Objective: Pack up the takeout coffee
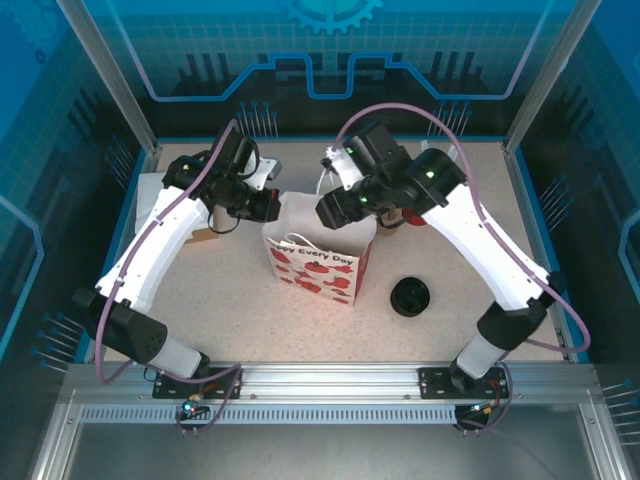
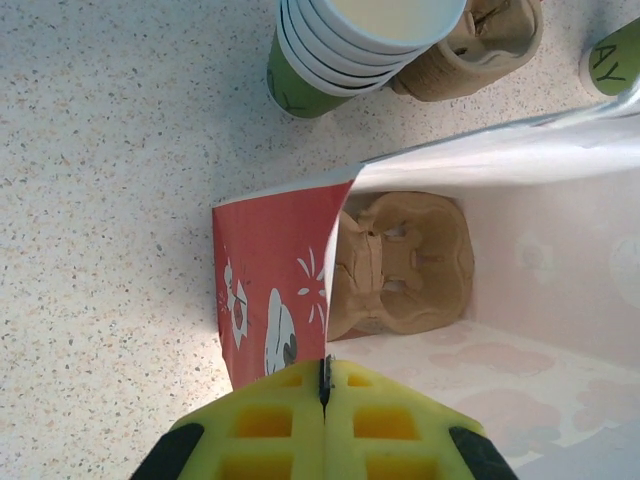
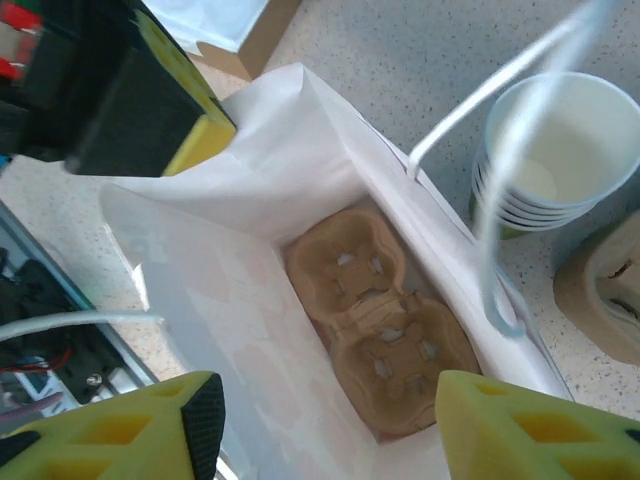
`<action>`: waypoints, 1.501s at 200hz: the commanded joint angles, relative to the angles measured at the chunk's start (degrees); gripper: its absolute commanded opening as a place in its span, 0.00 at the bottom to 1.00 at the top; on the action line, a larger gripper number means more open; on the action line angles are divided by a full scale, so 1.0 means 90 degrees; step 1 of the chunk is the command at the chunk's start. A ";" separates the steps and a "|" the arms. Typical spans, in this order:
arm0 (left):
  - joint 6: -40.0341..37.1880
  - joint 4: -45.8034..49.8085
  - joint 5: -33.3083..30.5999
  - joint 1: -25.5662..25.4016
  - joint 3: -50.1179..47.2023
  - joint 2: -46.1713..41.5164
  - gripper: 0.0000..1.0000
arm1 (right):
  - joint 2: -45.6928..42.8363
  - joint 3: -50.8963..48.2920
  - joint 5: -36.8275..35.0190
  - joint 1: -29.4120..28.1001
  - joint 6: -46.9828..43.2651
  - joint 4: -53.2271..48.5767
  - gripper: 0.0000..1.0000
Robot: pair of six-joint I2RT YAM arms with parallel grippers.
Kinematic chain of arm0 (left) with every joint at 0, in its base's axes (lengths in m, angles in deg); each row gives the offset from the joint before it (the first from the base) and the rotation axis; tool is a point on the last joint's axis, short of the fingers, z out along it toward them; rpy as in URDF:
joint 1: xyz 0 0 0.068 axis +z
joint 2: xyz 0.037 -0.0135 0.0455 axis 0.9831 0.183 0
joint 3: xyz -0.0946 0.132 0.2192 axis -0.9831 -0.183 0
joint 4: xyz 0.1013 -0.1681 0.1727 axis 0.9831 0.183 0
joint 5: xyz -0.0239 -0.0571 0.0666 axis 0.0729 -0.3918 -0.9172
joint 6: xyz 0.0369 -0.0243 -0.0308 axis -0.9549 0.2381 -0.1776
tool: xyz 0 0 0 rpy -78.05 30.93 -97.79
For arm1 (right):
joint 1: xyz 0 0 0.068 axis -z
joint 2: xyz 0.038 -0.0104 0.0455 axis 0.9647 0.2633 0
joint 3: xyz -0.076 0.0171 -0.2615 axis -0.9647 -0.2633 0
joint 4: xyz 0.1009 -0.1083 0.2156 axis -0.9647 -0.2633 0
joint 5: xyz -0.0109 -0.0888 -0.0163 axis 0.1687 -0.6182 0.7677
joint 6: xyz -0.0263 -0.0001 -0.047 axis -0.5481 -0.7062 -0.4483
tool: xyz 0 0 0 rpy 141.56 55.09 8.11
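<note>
Our left fingers (image 2: pixel 318 395) are pinched shut on the top edge of the paper bag (image 1: pixel 320 265). The right fingers (image 1: pixel 326 212) hang roughly half open over its mouth, holding nothing. Down in the bag sits a cardboard carrier (image 2: pixel 400 265). Just past it on the desk (image 1: pixel 450 330) there's a stack of cups (image 2: pixel 340 50). Further along, a green cup (image 2: pixel 618 55) pokes in, but we can't tell if it's lidded.

Carrier (image 3: pixel 385 330) inside bag (image 1: pixel 318 262), lids (image 1: pixel 410 297) right.
</note>
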 commanded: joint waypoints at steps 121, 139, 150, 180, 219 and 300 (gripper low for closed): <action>0.0167 0.0108 0.0061 0.0086 0.0017 -0.0241 0.48 | -0.0843 -0.0819 0.0267 0.0296 0.0442 0.0934 0.48; 0.0240 0.0090 0.0162 0.0184 0.0083 -0.0316 0.59 | -0.0852 -0.0828 0.0282 0.0300 0.0451 0.0951 0.48; 0.0296 0.0058 0.0199 0.0255 0.0099 -0.0400 0.62 | -0.0845 -0.0811 0.0296 0.0289 0.0452 0.0951 0.49; 0.0387 -0.0117 0.0341 0.0479 0.0036 -0.0680 0.67 | -0.0852 -0.0788 0.0282 0.0300 0.0433 0.0951 0.50; 0.0577 -0.0501 0.0335 0.0685 -0.0271 -0.1114 0.71 | -0.0910 -0.0769 0.0286 0.0312 0.0454 0.1000 0.52; 0.0709 -0.0877 0.0212 0.0909 -0.0649 -0.1686 0.80 | -0.1180 -0.0794 0.0282 0.0422 0.0504 0.1089 0.59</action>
